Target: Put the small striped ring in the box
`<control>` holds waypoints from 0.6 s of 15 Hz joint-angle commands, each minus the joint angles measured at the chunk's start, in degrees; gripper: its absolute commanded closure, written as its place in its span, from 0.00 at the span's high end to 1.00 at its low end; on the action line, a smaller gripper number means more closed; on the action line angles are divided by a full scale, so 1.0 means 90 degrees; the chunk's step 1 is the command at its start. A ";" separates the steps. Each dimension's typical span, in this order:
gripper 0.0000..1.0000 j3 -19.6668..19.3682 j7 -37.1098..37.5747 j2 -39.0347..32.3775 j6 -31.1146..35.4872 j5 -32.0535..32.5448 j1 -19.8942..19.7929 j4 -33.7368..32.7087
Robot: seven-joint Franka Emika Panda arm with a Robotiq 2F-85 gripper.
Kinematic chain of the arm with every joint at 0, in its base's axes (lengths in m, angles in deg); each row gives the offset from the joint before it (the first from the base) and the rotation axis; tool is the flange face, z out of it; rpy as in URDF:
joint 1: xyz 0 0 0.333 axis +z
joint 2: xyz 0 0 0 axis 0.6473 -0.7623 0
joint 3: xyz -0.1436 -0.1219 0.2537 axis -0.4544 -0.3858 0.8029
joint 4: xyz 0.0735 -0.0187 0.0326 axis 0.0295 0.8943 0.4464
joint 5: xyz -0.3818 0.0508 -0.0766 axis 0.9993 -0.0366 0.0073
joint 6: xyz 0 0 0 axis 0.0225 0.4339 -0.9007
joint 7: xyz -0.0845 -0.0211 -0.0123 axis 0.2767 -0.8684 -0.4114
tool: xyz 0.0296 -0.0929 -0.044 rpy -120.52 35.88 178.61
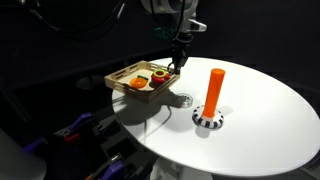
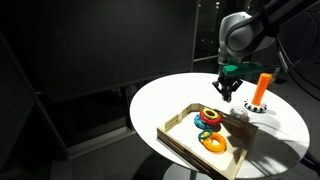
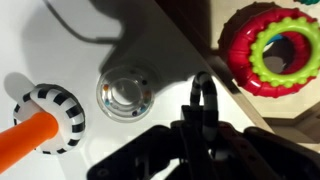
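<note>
In the wrist view my gripper [image 3: 203, 112] is shut on the small striped ring [image 3: 203, 86], which stands on edge between the fingertips. It hangs just beside the near wall of the light-wood box [image 3: 205, 62], over the white table. The box holds a red ring [image 3: 243, 62] with a green ring [image 3: 262, 62] inside it. In both exterior views the gripper [image 1: 181, 62] [image 2: 227, 92] hovers beside the box [image 1: 116, 83] [image 2: 180, 146]. The ring itself is too small to make out there.
An orange peg [image 1: 214, 88] [image 2: 262, 86] [image 3: 25, 142] stands on a larger striped base ring [image 1: 208, 121] [image 3: 58, 112] on the round white table [image 1: 260, 130]. A clear round plastic rattle with small coloured beads lies between peg and box. The box overhangs the table edge.
</note>
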 commanded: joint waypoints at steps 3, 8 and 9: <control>0.04 0.0346 -0.0322 0.0204 -0.0460 -0.0370 -0.0050 -0.0216; 0.11 0.0324 -0.0229 0.0156 -0.0362 -0.0251 0.0016 -0.0173; 0.11 0.0324 -0.0247 0.0157 -0.0367 -0.0253 0.0013 -0.0173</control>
